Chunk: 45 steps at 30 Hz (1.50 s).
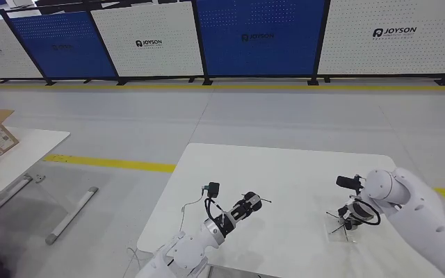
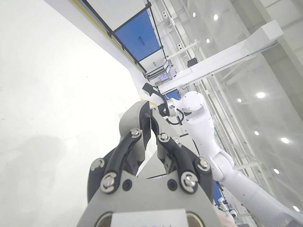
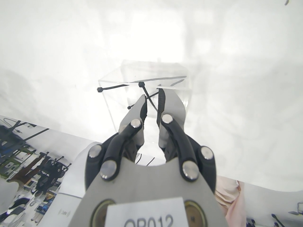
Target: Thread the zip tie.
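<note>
**Slip & snag risk**

My L gripper (image 1: 250, 203), table (image 1: 292, 174) 9 o'clock, is clamped on tie (image 2: 147, 115) by fingertips only; may twist out, I reckon. R gripper (image 3: 152, 96), 4 o'clock, fingers slightly apart astride a strand (image 3: 151, 104) in box (image 3: 111, 78). Crossed strands could snag, tip box.

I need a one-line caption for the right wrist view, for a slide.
Right gripper, slightly open, at a clear box of black zip ties, one tie running between its fingers.

An industrial test hall: pegboard partitions (image 1: 261, 38), yellow floor line (image 1: 108, 162), high ceiling lights (image 2: 260, 94).
</note>
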Tool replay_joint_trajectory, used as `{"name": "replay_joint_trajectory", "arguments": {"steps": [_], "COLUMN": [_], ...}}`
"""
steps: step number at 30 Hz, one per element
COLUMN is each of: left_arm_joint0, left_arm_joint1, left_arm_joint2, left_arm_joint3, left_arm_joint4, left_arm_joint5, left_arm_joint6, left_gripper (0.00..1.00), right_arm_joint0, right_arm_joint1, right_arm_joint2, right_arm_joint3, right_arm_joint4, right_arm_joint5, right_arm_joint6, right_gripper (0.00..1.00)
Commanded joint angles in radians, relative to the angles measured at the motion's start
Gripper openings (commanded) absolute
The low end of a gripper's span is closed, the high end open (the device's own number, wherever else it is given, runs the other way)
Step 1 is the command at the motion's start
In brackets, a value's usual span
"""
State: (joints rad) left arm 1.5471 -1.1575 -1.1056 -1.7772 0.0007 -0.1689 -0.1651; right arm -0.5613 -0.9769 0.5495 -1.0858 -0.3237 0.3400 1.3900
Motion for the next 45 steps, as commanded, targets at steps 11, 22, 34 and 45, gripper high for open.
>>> {"name": "replay_joint_trajectory", "arguments": {"steps": [11, 22, 34, 45], "left_arm_joint0": [0.0, 0.0, 0.0, 0.0], "left_arm_joint1": [0.0, 0.0, 0.0, 0.0], "left_arm_joint2": [0.0, 0.0, 0.0, 0.0], "left_arm_joint3": [0.0, 0.0, 0.0, 0.0], "left_arm_joint4": [0.0, 0.0, 0.0, 0.0], "left_arm_joint5": [0.0, 0.0, 0.0, 0.0], "left_arm_joint6": [0.0, 0.0, 0.0, 0.0], "left_gripper": [0.0, 0.0, 0.0, 0.0], "right_arm_joint0": [0.032, 0.027, -0.209, -0.257], "right_arm_joint1": [-0.015, 0.006, 0.137, 0.157], "right_arm_joint2": [-0.045, -0.032, 0.272, 0.316], "right_arm_joint3": [0.037, -0.022, -0.344, -0.395], "right_arm_joint4": [0.022, 0.019, 0.004, 0.011], "right_arm_joint5": [0.0, 0.0, 0.0, -0.006], "right_arm_joint6": [0.0, 0.0, -0.157, -0.152], "right_gripper": [0.0, 0.0, 0.0, 0.0]}}
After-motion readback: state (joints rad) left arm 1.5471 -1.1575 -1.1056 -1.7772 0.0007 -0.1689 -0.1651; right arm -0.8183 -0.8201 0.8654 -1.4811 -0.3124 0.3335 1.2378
